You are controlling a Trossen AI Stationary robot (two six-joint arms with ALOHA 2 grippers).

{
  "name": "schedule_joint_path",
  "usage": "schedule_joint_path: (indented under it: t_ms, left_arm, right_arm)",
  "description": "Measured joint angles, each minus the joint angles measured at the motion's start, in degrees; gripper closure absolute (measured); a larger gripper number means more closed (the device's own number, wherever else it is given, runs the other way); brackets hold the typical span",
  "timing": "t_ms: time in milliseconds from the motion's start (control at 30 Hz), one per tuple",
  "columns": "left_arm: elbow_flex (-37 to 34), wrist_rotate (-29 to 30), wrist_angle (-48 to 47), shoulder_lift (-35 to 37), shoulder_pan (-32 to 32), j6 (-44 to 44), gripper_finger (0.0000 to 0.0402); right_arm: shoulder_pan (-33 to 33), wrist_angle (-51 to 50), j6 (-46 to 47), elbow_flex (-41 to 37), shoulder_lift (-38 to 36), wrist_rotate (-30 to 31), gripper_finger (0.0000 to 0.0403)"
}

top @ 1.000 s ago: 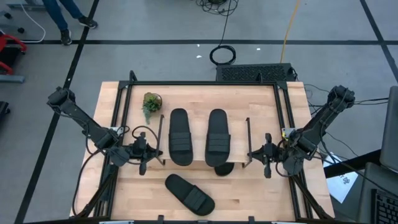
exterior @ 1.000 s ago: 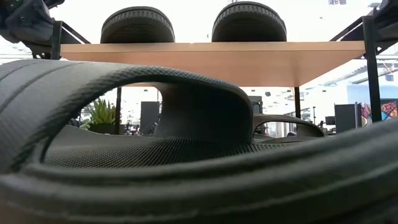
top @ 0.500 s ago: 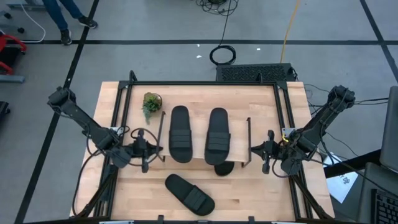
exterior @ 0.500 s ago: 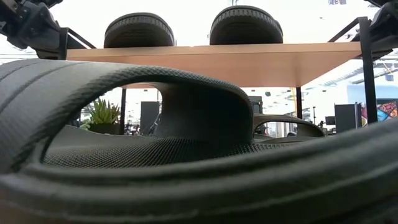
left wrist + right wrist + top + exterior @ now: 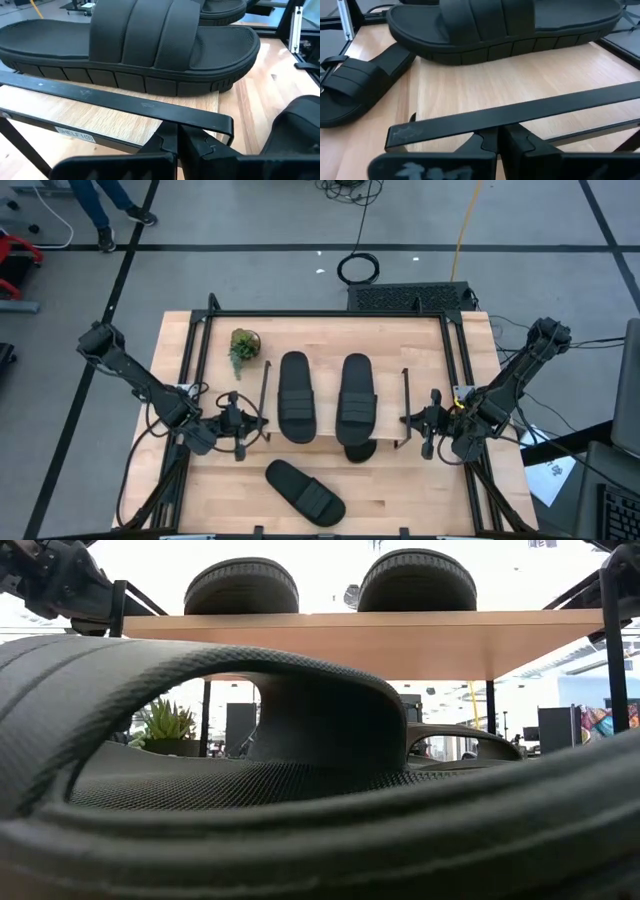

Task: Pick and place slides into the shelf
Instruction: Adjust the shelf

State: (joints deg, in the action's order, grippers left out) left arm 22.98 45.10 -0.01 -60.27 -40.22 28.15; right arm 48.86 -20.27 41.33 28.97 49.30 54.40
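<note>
Nearest you, one slide (image 5: 305, 492) lies loose on the table (image 5: 400, 505) in front of the shelf (image 5: 385, 405), skewed to it. Behind it, another slide (image 5: 360, 451) sits under the plank with only its end poking out. Two more slides (image 5: 294, 397) and (image 5: 357, 400) rest side by side on top of the plank.

Your left gripper (image 5: 178, 142) is shut and hooked under the shelf's left side bar (image 5: 115, 102), and your right gripper (image 5: 498, 138) is shut and hooked under the right bar (image 5: 520, 117). So both arms are holding the shelf itself, not a slide.

That is where the risk lies. If one arm pulls or lifts more than the other, the plank tilts and the two top slides can slip off. A side bar can also slide off the closed fingers, dropping one side. Drag the shelf forward and its front edge may shove the loose slide towards the table edge, or ride over the one underneath.
</note>
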Motion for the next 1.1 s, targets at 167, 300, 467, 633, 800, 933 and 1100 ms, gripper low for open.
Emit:
schedule_joint_path:
  t_ms: [167, 300, 467, 633, 800, 933, 1100]
  left_arm:
    - [-0.2, -4.0, 3.3, 0.0, -1.5, -2.0, 0.0401]
    - [-0.2, -4.5, 4.6, -0.1, -3.5, -2.2, 0.0399]
    - [-0.3, -3.0, 4.1, 0.1, -5.1, -1.4, 0.0395]
    - [-0.3, -2.2, 4.6, 0.3, -5.3, -4.5, 0.0394]
    - [-0.3, 1.3, 4.2, 0.3, -5.3, -7.8, 0.0394]
    - [-0.3, 2.8, 4.3, -0.1, -5.3, -12.6, 0.0394]
    - [-0.2, 4.4, 4.9, -2.4, -5.4, -19.2, 0.0394]
  right_arm:
    - [-0.2, -0.7, 1.1, 0.0, 0.0, 2.3, 0.0403]
    - [-1.1, -2.4, 2.7, 0.0, 0.0, 2.6, 0.0403]
    - [-1.6, -2.7, 3.2, 0.0, 0.0, 2.6, 0.0403]
    - [-1.6, -2.6, 3.2, 0.0, 0.0, 1.9, 0.0403]
    - [-1.6, -2.1, 3.6, 0.0, 0.0, 1.2, 0.0403]
    - [-1.6, -1.8, 3.5, 0.0, 0.0, 1.0, 0.0403]
    - [-1.6, -1.8, 3.0, 0.0, 0.0, 0.1, 0.0403]
